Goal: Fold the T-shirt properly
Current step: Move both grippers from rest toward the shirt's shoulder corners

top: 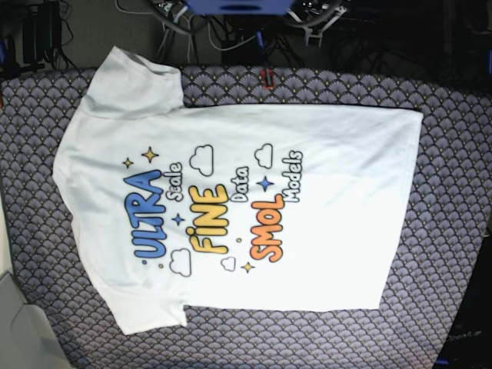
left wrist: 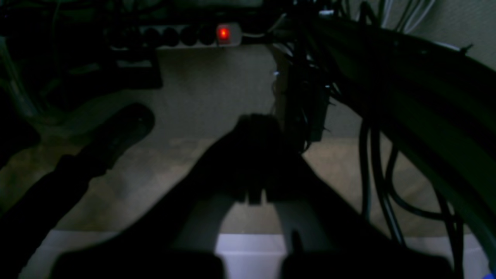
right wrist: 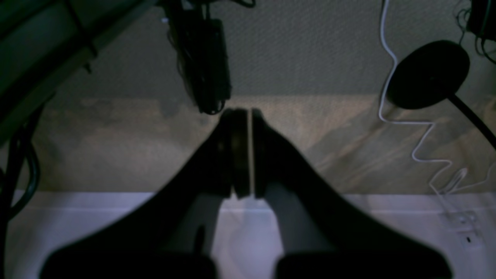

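The T-shirt (top: 238,204) lies spread flat and print side up on the patterned table cover (top: 453,192), filling most of it. In the base view its long axis runs left to right: the collar end and both sleeves are at the left, the straight hem at the right. One sleeve (top: 134,84) points toward the far edge, the other (top: 146,311) toward the near edge. The printed words read sideways, ULTRA (top: 146,215) nearest the collar, FINE (top: 214,219) in the middle and SMOL (top: 269,227) toward the hem. The cloth looks smooth, with no fold yet made, so I judge the task to be at its start.

Neither arm reaches over the cloth in the base view; only dark hardware and cables show past the far edge. The left gripper (left wrist: 254,162) has its fingers pressed together on nothing, and its camera looks at a dim floor and a power strip (left wrist: 186,35) with a red lit switch. The right gripper (right wrist: 242,151) is likewise closed and empty, a thin slit between its pads, above floor with a white cable (right wrist: 407,124) and a round black lamp base (right wrist: 428,73).

So the shirt lies nearer than both grippers. By the rig's layout the right arm sits closer to the collar and sleeves, the left arm closer to the hem
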Tool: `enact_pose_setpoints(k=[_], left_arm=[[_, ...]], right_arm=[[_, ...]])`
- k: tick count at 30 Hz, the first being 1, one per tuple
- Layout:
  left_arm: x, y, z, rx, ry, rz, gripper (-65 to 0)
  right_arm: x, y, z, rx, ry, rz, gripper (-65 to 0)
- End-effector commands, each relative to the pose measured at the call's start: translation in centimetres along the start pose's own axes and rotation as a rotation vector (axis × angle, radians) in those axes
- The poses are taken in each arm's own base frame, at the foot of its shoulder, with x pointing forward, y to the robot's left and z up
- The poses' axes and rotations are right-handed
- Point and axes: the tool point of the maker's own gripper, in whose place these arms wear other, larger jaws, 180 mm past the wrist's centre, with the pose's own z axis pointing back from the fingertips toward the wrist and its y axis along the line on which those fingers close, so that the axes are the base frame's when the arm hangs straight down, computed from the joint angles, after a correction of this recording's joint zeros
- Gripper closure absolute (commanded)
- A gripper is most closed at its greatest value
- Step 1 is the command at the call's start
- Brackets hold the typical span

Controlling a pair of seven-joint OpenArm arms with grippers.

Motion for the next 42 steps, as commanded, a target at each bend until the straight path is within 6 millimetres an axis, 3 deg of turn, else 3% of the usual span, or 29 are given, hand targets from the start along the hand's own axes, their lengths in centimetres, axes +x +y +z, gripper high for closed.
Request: enact_pose_setpoints(k=[1,21,25,31,37,42], left_arm=[[-0.2,0.4,0.0,0.003,0.001,-0.005,-0.4],[-0.4,0.8,0.1,0.011,0.011,-0.019,-0.4],[-1.9,0.8,0.3,0.008,0.025,-0.019,-0.4],[-2.3,3.0,1.2,0.038,-0.034,-0.023,-0.4],[-2.6,4.9,3.8,0.058,-0.138,-0.055,-0.3],[-0.7,5.1,8.0,0.053,-0.287,-0.099,-0.3]], right_arm=[[-0.3,0.1,0.0,0.007,-0.004,-0.001,0.0],[-0.7,-0.2,0.2,0.001,-0.026,-0.001,0.0],[-1.0,-0.7,0.2,-0.005,-0.031,-0.001,0.0],[-1.8,-1.0,0.8,-0.01,-0.08,0.001,0.0],[-3.2,-1.8,3.3,-0.015,-0.185,0.067,0.0],[-2.9,-1.5,7.6,0.008,-0.32,0.147,0.0]])
